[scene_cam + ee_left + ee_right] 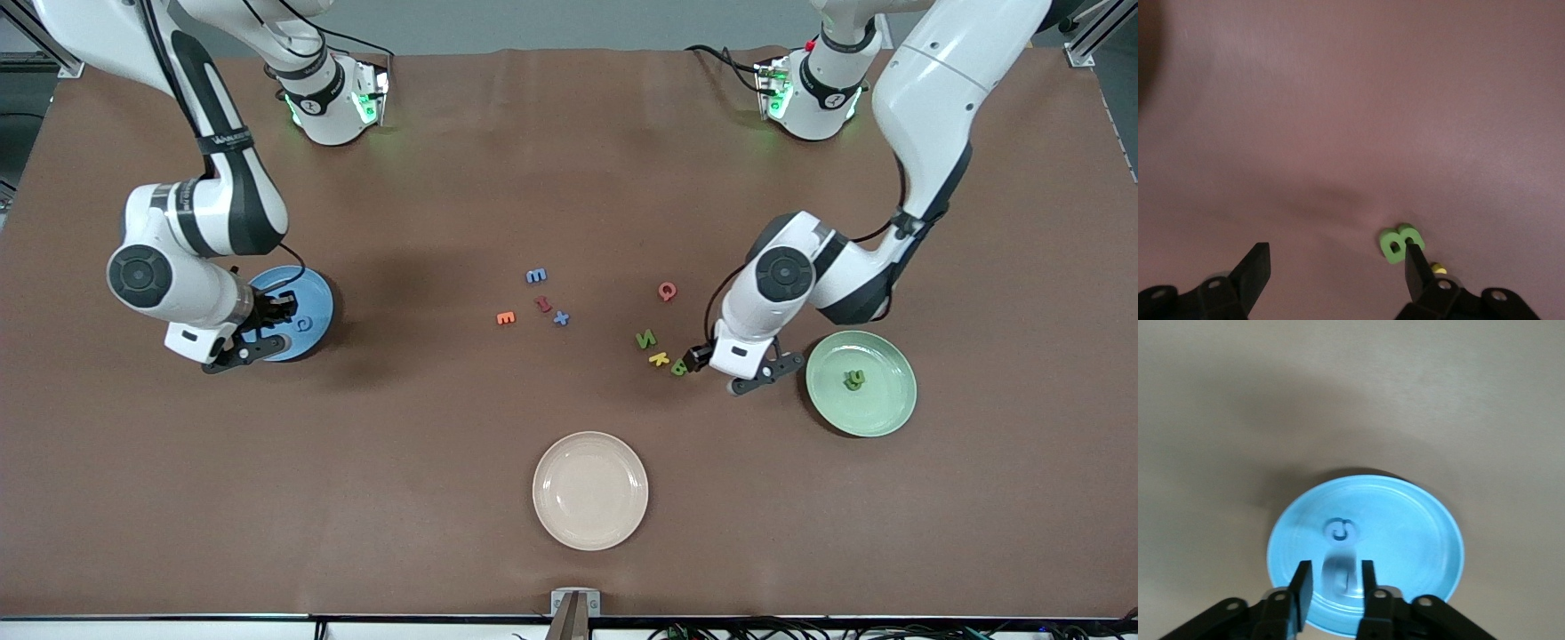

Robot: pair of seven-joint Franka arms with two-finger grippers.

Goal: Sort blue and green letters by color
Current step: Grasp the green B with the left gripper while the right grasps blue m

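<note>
Left wrist view: green B (1399,243) beside open tool (1335,270)

B letter (679,366) beside K letter (659,359); u letter (854,380) on plate (893,409).

Even overhead light leaves soft shadows under both arms on the table (569,178); wrist views look dim and soft-focused.

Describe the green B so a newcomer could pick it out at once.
Start at the green plate toward the left arm's end of the table. Beside it the left claw hangs low and open; the green B lies on the brown table at one fingertip. The yellow K beside it differs in color, and the green N has straight strokes, no holes.
</note>
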